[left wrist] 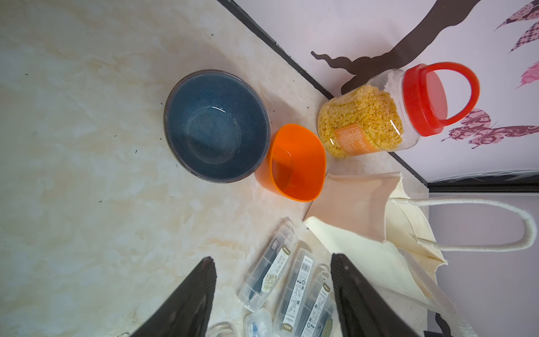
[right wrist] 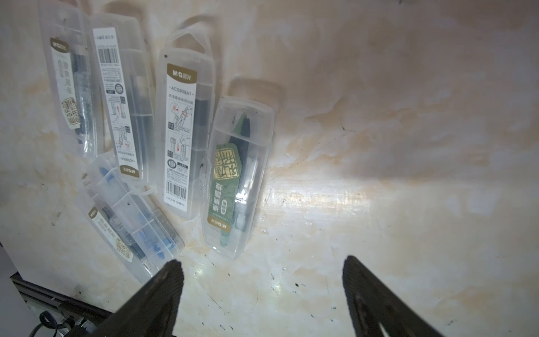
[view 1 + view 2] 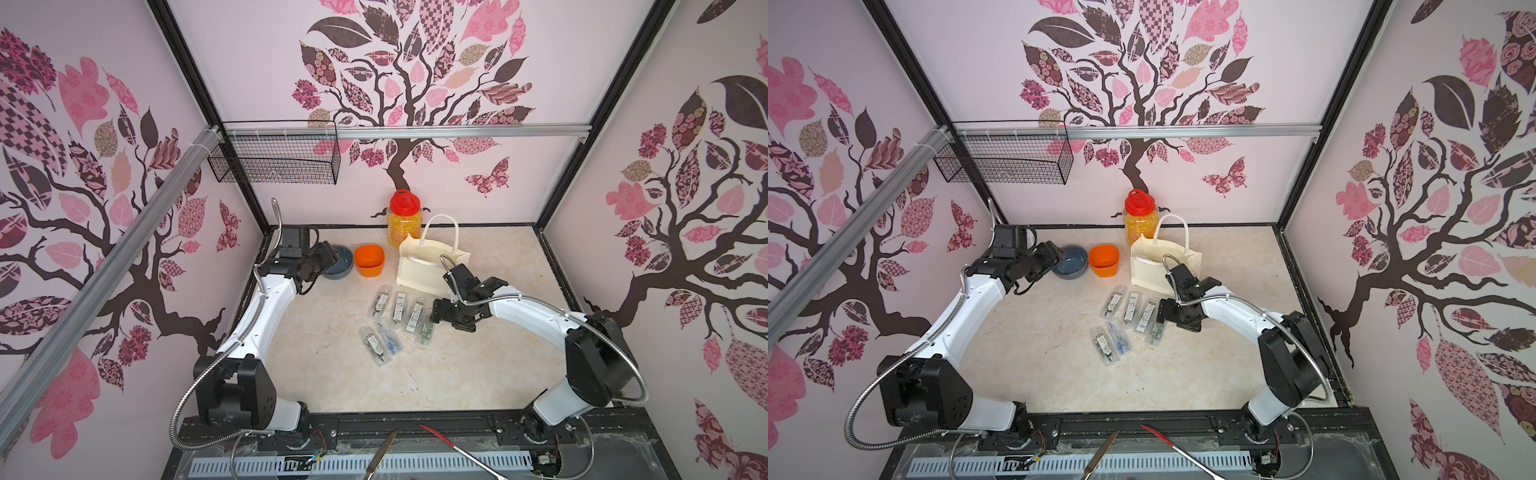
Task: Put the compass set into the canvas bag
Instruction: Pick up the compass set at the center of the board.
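At table (image 3: 457, 374) centre, 6 compass-set cases (image 3: 400, 308) lie at 7 o'clock from the canvas bag (image 3: 419, 266). Left gripper (image 1: 272, 259), right gripper (image 2: 262, 262): open, empty. Green-labelled case (image 2: 236, 178): light, rigid, probably slick; pinch its long sides.

The compass set cases (image 2: 204, 163) are seen as clear, faintly frosted plastic with paper labels (image 2: 179, 131). The canvas bag (image 1: 367, 256) is shown as matt woven cloth with corded handles (image 1: 452, 201). The blue bowl (image 1: 186, 116) is glossily glazed, the orange cup (image 1: 291, 140) is formed of smooth, shiny plastic, and the table (image 1: 87, 146) is polished and marble-patterned.
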Robot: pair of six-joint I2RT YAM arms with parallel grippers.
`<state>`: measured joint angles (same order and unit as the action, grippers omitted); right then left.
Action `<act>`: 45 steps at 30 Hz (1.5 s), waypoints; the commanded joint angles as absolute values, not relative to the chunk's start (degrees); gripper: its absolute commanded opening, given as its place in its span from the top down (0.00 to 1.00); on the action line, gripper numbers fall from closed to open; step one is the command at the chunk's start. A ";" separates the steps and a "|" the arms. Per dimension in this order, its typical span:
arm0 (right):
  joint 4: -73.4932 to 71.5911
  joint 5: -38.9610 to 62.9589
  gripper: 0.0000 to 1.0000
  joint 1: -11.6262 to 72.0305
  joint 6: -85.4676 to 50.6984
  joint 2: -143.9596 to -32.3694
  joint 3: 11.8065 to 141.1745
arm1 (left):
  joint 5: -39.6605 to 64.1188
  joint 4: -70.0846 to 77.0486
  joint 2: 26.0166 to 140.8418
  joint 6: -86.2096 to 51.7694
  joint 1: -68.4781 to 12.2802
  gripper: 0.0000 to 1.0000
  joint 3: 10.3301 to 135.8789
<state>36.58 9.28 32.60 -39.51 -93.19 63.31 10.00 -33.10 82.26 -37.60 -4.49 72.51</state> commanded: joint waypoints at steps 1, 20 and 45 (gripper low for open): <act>40.01 7.74 0.10 34.58 -39.88 -97.29 67.77 | 11.18 -32.34 80.42 -35.61 -3.85 0.33 70.42; 45.95 4.32 0.17 36.91 -44.30 -110.70 75.76 | 15.29 -30.58 78.34 -35.42 1.36 0.33 64.34; 45.67 5.94 0.27 36.84 -43.77 -113.71 77.55 | 16.13 -29.76 78.32 -36.33 1.41 0.33 62.43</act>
<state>43.83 6.55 36.69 -43.55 -112.99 77.60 15.75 -30.94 79.50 -36.42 1.34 63.94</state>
